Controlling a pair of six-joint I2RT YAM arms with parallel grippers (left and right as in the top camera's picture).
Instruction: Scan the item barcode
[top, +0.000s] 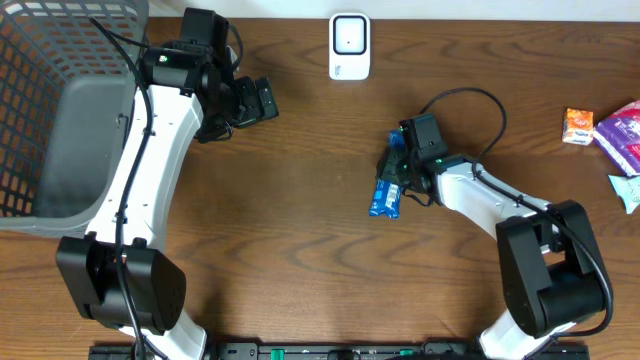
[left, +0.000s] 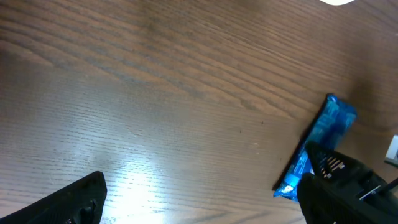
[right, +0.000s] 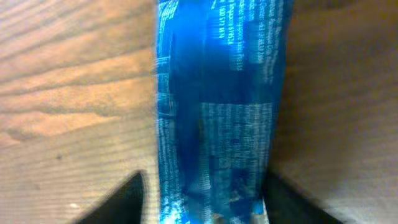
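Straddling the middle of the blue foil snack packet (top: 386, 198), which lies flat mid-way across the brown wood table (top: 300, 250), R gripper (top: 394, 168) fingers (right: 118, 204) are spread (gap on one side, no pinch). L gripper (top: 262, 100) fingers spread wide, well apart from pkt.

Holding left gripper (top: 262, 100) wide open, raised at far left. Reaching right arm (top: 480, 195) low toward centre; right gripper (top: 390, 185) angled down, jaws partway apart, grip unclear.
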